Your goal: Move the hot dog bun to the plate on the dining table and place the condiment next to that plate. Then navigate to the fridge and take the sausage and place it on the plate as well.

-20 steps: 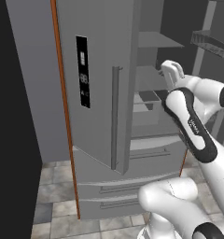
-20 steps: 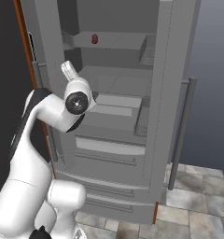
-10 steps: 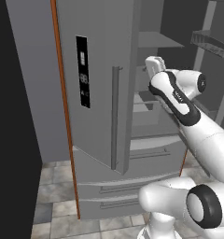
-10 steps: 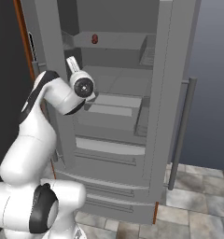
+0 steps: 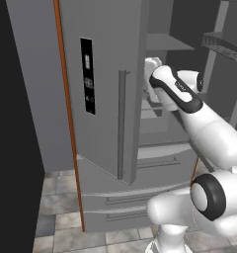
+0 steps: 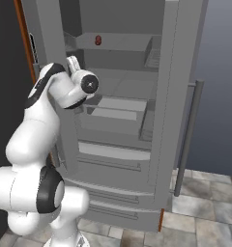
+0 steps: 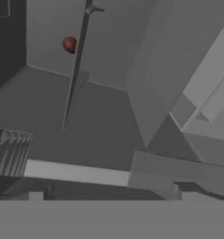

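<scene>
Red-brown sausage [image 7: 69, 45] sits upper left of hand view, on fridge [image 5: 105, 99] top shelf, well apart from my gripper [image 6: 73, 64]; jaws wide, empty. Gotta reach up & deeper; long axis unclear

The white arm rises from the base, bends at a dark elbow joint and reaches forward and up, its forearm slanting toward the wrist. The wrist is cocked so that the gripper [image 6: 73, 64] stands above it, pointing up and away from the base. The jaws stand wide apart with nothing between them. In the left base view the hand [image 5: 153, 81] sits just past the dark-banded wrist.
</scene>
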